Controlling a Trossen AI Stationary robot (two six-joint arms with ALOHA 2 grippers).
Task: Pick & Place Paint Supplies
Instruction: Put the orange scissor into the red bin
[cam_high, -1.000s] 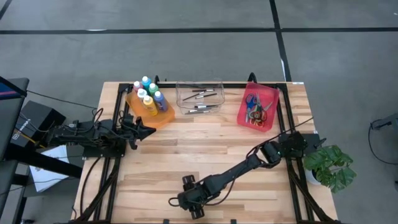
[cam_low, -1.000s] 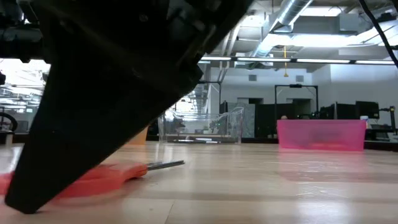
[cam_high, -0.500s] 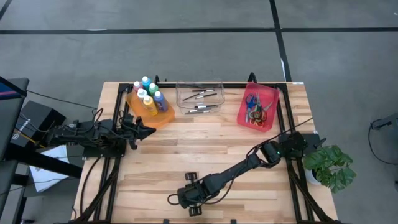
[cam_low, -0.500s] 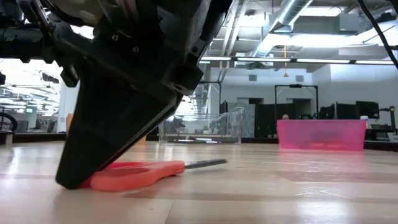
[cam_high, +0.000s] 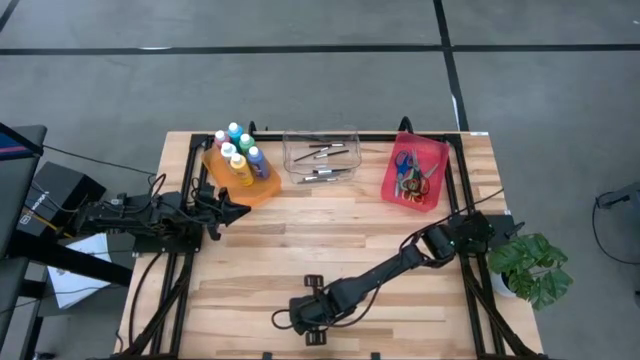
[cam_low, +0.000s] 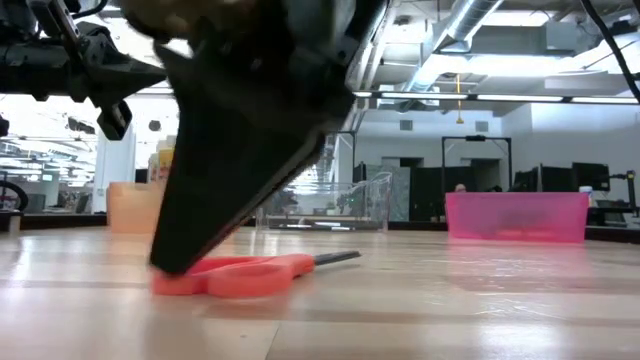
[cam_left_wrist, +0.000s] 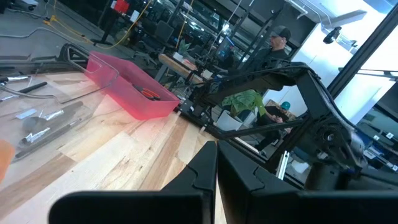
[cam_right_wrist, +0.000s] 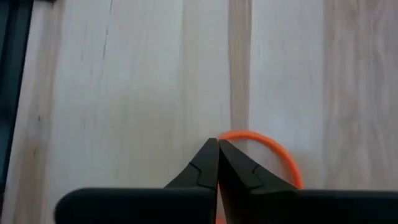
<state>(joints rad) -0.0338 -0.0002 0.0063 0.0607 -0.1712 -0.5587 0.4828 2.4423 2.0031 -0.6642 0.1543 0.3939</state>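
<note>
Orange-handled scissors (cam_low: 240, 276) lie flat on the wooden table near its front edge, blades (cam_low: 335, 259) pointing toward the table's right. My right gripper (cam_low: 176, 266) is shut and comes down steeply onto the handle end. In the right wrist view its closed tips (cam_right_wrist: 217, 144) stand at the orange handle loop (cam_right_wrist: 264, 144). The high view shows this gripper (cam_high: 305, 316) at the front middle. My left gripper (cam_high: 240, 210) waits shut at the left, in front of the orange bin (cam_high: 262, 190). My right gripper meets the scissors at the rim of a handle loop (cam_right_wrist: 231, 134), slanting down from above. Its fingertips (cam_right_wrist: 208, 155) stand closed together with no gap. Whether the rim is caught between them, I cannot tell. The scissors lie flat on the table.
At the far edge stand an orange bin with paint bottles (cam_high: 238, 155), a clear bin (cam_high: 320, 160) with brushes and a pink bin (cam_high: 415, 172) with scissors. A potted plant (cam_high: 530, 268) stands off the table's right side. Bare wood lies across the middle.
My right gripper has shut at the scissors' handle and shifted a little toward the table's right edge. The scissors have slid along the table toward the right with it, staying flat.
</note>
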